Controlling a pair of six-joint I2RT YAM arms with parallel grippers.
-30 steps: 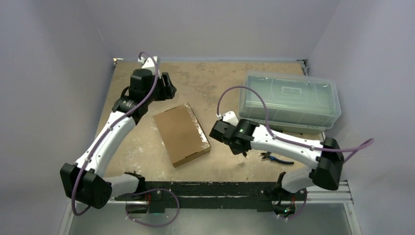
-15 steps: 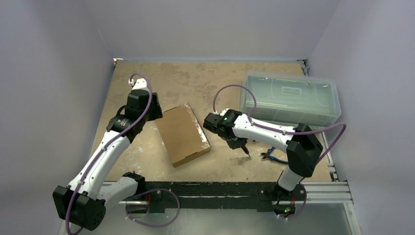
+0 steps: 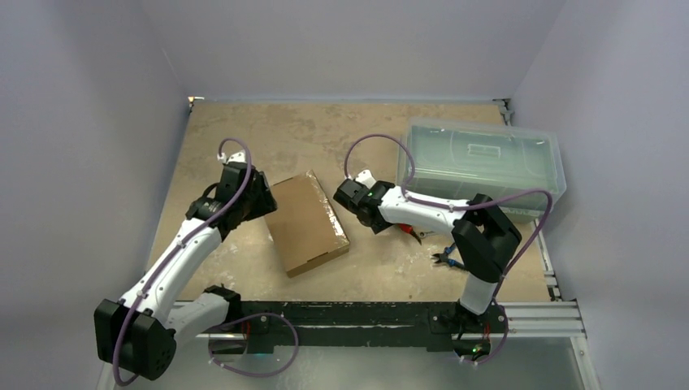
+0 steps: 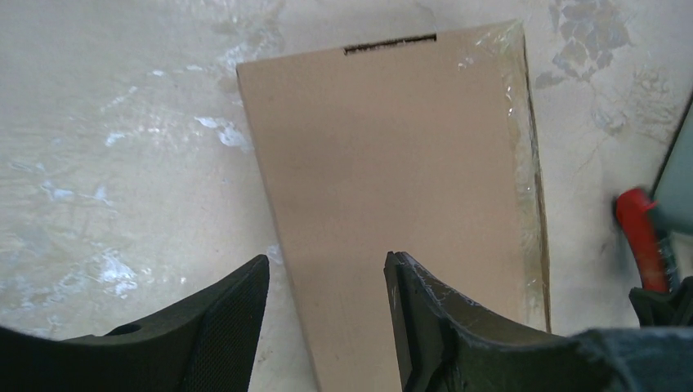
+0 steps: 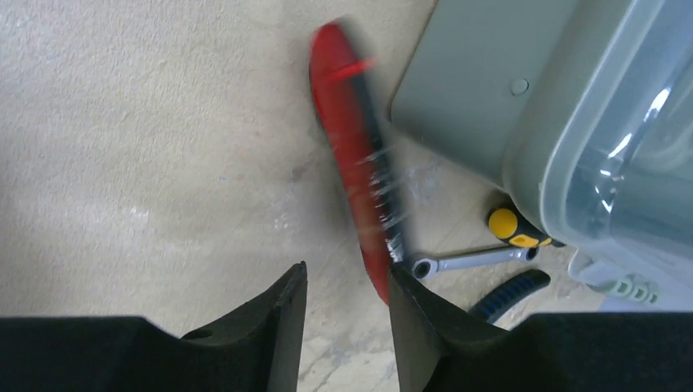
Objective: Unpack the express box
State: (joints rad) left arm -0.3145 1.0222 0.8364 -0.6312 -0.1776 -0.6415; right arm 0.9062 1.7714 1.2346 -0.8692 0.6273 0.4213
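The express box (image 3: 305, 221) is a flat brown cardboard mailer lying shut on the table, with clear tape along its right edge (image 4: 523, 147). In the left wrist view the express box (image 4: 392, 188) fills the middle. My left gripper (image 3: 262, 201) hangs open over the box's left edge (image 4: 327, 269), one finger on each side of it, holding nothing. To the right of the box, my right gripper (image 3: 392, 227) is open (image 5: 347, 273). A blurred red-handled tool (image 5: 351, 147) lies just beyond its right fingertip, not gripped.
A clear lidded plastic bin (image 3: 479, 166) stands at the back right, close to the right gripper (image 5: 572, 122). Beside it lie a small wrench (image 5: 470, 260), a yellow-and-black handle (image 5: 515, 227), and blue-handled pliers (image 3: 451, 260). Walls enclose the table on three sides.
My left arm swung down from the back to the box's left edge. My right gripper moved toward the back, opened, and let go of the red-handled tool.
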